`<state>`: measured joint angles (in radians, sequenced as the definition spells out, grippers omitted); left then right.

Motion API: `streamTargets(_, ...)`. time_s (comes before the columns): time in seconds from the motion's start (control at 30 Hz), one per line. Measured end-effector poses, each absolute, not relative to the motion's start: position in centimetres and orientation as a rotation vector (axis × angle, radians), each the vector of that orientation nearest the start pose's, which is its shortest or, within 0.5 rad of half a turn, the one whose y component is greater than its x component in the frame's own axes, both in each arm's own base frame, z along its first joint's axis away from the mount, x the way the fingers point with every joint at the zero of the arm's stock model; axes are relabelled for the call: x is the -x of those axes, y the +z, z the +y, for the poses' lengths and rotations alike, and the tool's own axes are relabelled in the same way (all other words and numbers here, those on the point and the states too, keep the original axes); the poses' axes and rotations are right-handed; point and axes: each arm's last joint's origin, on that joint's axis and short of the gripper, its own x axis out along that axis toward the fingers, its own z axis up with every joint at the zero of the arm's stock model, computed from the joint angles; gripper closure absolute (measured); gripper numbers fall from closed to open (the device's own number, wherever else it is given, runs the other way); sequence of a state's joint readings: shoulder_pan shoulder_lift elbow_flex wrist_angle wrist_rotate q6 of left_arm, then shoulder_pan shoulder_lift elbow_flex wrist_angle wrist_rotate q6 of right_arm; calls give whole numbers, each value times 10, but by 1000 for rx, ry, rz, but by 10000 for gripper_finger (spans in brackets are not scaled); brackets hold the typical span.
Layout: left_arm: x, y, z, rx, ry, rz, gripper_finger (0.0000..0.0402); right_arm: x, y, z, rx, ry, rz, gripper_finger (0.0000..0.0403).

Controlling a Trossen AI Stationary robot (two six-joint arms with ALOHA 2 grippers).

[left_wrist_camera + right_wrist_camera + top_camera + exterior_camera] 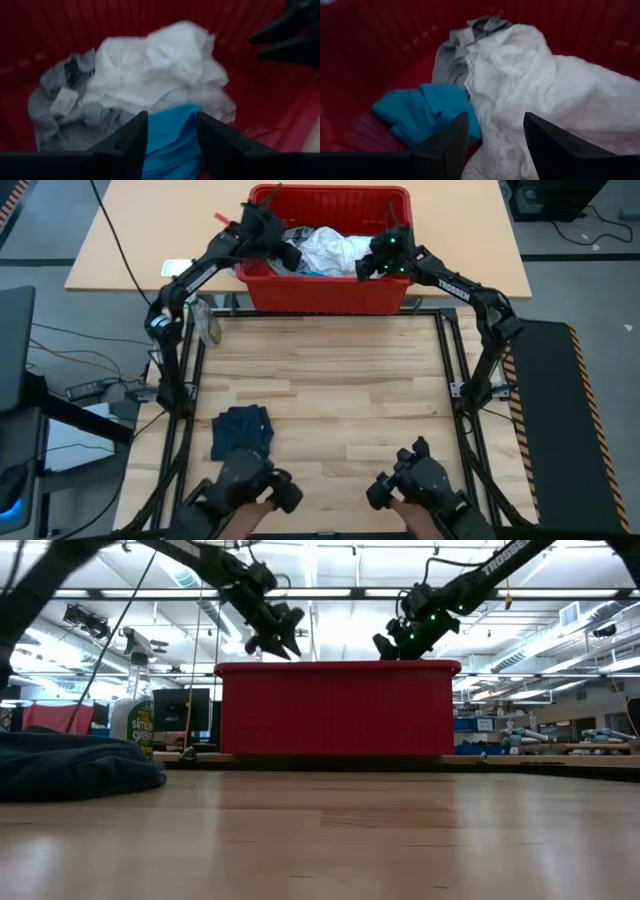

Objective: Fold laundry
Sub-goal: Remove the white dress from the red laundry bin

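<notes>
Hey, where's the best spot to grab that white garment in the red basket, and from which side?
Probably from straight above. The white garment lies heaped on top of the pile in the red basket, and its raised crumpled fold is a natural pinch point. The right gripper, open, already hovers over it, nearer than the open left gripper.

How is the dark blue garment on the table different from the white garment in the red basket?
The dark blue garment lies alone on the wooden table, near its left side; the white garment sits in the red basket with grey and bright blue pieces. The dark one lies rather flat; the white one is bunched and crumpled. Both are soft cloth, and neither is held.
</notes>
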<state>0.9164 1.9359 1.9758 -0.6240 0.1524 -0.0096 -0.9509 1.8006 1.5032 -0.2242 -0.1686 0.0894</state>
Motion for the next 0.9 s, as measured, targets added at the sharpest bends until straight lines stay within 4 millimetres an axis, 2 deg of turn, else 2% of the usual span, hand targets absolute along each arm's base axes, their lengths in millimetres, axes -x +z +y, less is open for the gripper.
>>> streamTargets(0.1,-273,350,355,337,736,601,216,-248,295,-339,-317,-790,418,207)
streamTargets(0.27,-278,323,359,399,701,716,214,-251,290,-350,-250,-803,378,205)
streamTargets(0.43,-275,317,356,449,665,773,214,-253,277,-358,-276,-803,379,206)
streamTargets(0.57,-277,311,349,487,622,831,214,-256,269,-355,-311,-763,428,209)
streamTargets(0.77,-276,305,338,508,567,934,214,-257,264,-345,-362,-719,512,210)
streamTargets(0.9,-279,304,335,478,539,952,214,-259,267,-346,-335,-719,478,210)
